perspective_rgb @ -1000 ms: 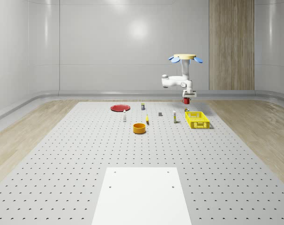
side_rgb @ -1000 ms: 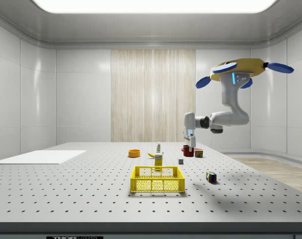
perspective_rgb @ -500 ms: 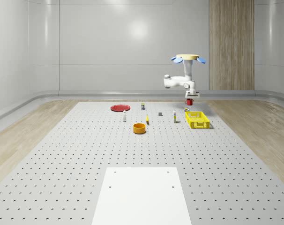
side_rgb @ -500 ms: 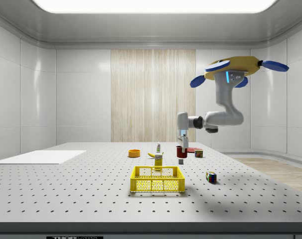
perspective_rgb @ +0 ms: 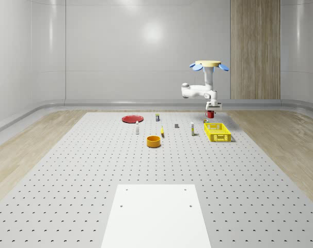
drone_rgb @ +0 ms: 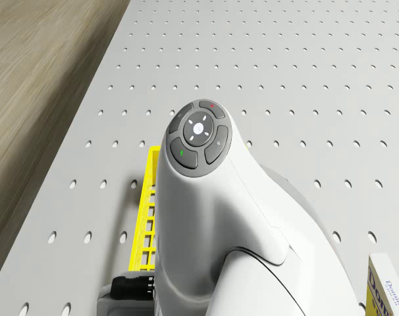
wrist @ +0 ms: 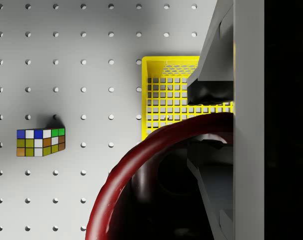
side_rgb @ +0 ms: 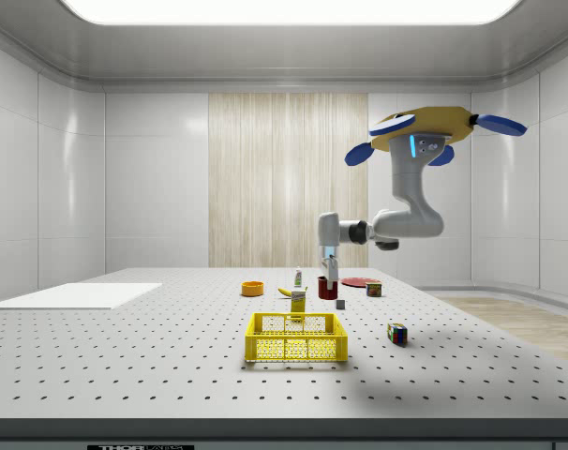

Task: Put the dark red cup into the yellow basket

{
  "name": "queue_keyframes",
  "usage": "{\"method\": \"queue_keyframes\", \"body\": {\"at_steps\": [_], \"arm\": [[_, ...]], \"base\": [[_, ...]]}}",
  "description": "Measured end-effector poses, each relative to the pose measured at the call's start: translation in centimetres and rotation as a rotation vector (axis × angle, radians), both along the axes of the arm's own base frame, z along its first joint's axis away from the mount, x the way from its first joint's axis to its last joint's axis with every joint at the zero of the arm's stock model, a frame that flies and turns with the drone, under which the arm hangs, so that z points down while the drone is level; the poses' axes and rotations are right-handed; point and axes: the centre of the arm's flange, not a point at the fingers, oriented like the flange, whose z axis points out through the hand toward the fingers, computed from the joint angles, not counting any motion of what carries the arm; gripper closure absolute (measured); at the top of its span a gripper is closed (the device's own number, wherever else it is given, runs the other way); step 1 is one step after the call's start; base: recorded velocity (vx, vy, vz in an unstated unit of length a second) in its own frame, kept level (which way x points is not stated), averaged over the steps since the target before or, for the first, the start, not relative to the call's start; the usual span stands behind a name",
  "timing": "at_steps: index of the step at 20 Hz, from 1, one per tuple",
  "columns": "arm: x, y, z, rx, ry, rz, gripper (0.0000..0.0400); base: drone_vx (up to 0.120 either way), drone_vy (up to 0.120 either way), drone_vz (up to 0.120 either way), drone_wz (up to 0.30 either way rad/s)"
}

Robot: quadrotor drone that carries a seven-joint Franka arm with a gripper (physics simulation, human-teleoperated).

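Held the dark red cup (side_rgb: 328, 288) by its rim, pinched tight in the tool (side_rgb: 329, 274). Hung in the air above the table (perspective_rgb: 94, 170), under the drone (side_rgb: 423, 127), which hovered high over the table by the far end of the yellow basket (side_rgb: 296, 337). Not lined up over the basket's middle yet. In the wrist view, saw the basket peeking out past the cup's rim, only partly under it. Probably needed a short slide toward the basket's middle before letting go.
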Motion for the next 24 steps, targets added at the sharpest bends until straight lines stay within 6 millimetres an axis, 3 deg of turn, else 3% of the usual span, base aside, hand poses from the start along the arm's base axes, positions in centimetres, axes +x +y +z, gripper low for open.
{"method": "queue_keyframes", "body": {"at_steps": [6,15,19,24], "arm": [[0.00,0.00,0.00,0.000,0.000,0.000,0.0300],[0.00,0.00,0.00,0.000,0.000,0.000,0.0300],[0.00,0.00,0.00,0.000,0.000,0.000,0.0300],[0.00,0.00,0.00,0.000,0.000,0.000,0.0300]], "base": [[0.120,0.047,-0.020,0.000],[0.120,0.000,-0.120,0.000],[0.120,0.070,-0.120,0.000],[0.008,0.000,-0.080,0.000]]}}
